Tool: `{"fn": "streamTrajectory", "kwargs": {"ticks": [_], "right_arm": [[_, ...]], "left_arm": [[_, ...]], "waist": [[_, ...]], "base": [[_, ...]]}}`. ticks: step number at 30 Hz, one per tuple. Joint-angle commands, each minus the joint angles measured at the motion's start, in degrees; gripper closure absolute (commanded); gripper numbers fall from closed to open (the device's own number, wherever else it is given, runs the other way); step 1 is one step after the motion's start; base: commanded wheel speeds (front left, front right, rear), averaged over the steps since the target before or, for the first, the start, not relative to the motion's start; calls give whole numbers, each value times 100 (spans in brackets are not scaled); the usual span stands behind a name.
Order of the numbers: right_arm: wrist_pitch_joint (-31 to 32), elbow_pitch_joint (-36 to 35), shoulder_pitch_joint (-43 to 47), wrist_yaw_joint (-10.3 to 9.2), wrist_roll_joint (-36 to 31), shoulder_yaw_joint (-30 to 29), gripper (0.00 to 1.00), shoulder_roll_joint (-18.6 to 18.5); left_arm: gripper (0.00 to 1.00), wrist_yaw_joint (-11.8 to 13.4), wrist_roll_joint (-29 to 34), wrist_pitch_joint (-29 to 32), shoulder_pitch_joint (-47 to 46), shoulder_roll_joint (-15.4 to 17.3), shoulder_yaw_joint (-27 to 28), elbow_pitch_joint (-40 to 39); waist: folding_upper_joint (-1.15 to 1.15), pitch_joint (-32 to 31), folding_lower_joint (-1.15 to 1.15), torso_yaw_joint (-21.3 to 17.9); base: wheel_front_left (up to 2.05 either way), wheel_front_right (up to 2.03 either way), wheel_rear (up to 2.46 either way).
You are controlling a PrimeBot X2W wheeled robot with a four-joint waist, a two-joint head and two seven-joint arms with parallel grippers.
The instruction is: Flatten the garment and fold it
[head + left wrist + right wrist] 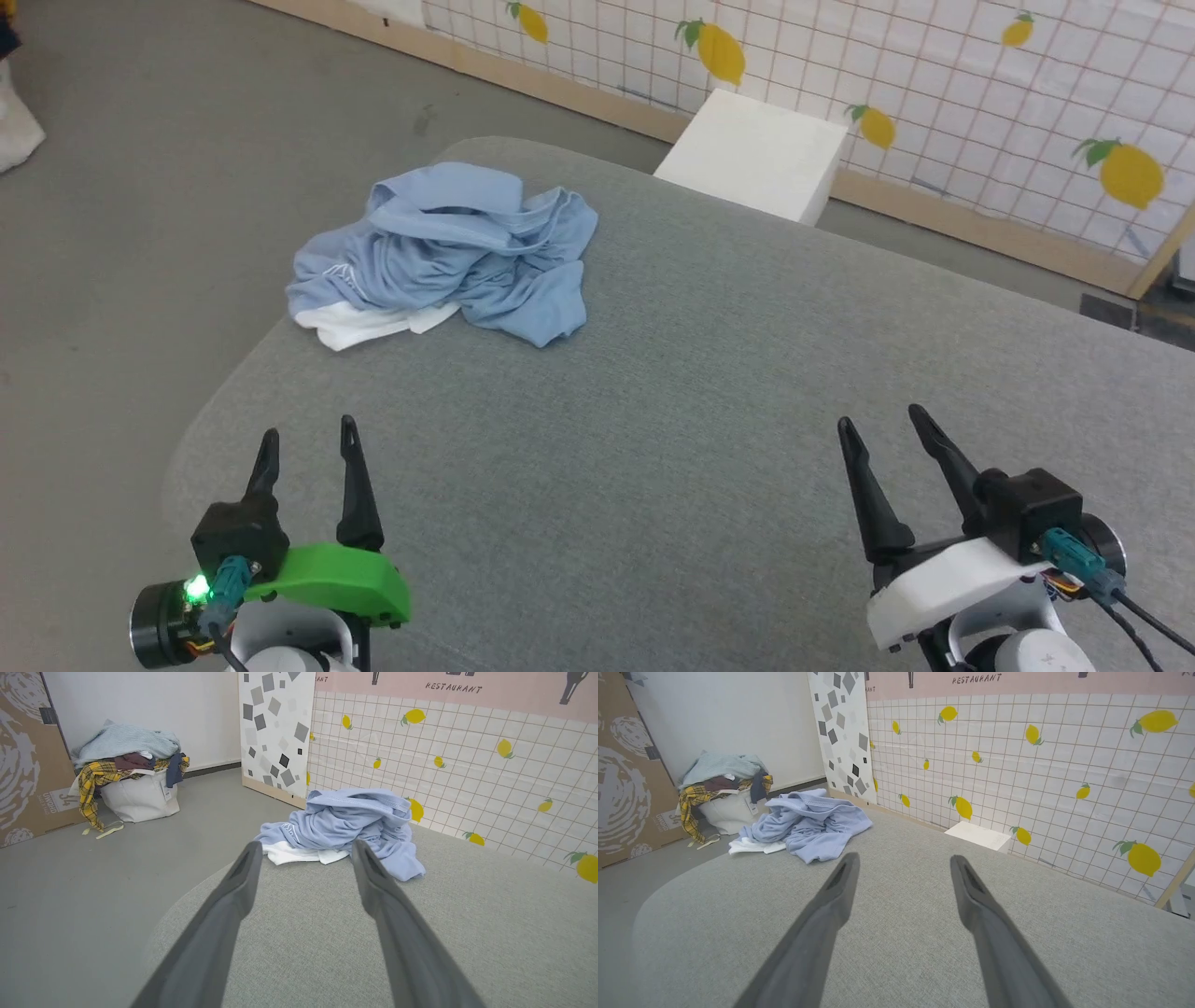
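The garment lies crumpled in a heap at the far left of the grey padded table, light blue with a white part at its near-left edge. It shows straight ahead in the left wrist view as the garment, and off to the left in the right wrist view as the garment. My left gripper hovers open near the table's front left, well short of the heap. My right gripper is open at the front right, far from the cloth. Neither holds anything.
A white box stands on the floor beyond the table's far edge, by the lemon-print wall. A white bag heaped with clothes sits on the floor left of the table. The table's left edge lies close to the garment.
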Motion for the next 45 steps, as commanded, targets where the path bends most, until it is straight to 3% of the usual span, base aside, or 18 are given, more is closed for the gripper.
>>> {"fn": "streamTrajectory", "kwargs": {"ticks": [1, 18, 25, 29, 36, 40, 45], "right_arm": [[-64, 34, -88, -7, 54, 27, 0, 6], [-147, 93, -134, -8, 178, 138, 0, 8], [-129, 82, -228, -9, 175, 209, 0, 8], [-19, -45, -386, -9, 44, 281, 0, 9], [234, -453, -951, -10, -170, 515, 0, -121], [283, -615, -1268, -10, -155, 589, 0, -266], [240, -698, -1616, -10, -125, 729, 0, -383]], "left_arm": [[0, 43, -63, -47, 87, 53, -10, 32], [0, 217, -303, -205, 122, 136, -83, 118], [0, 248, -568, -317, -45, 149, 40, 102], [0, 87, -755, -301, -539, 255, 58, 162], [0, -160, -1253, 274, -2339, 667, 269, 607], [0, -246, -1805, 1030, -3421, 833, 500, 990], [0, -202, -2108, 2180, -4462, 1426, 738, 1485]], "waist": [[0, -13, 0, 97], [0, 40, 0, 585], [0, 239, 0, 583], [0, 635, 0, 412], [0, 2014, 0, -230], [0, 2788, 0, -638], [0, 3519, 0, -1220]], "base": [[0, 0, 0], [0, 0, 0], [0, 0, 0], [0, 0, 0], [0, 0, 0], [0, 0, 0], [0, 0, 0]]}}
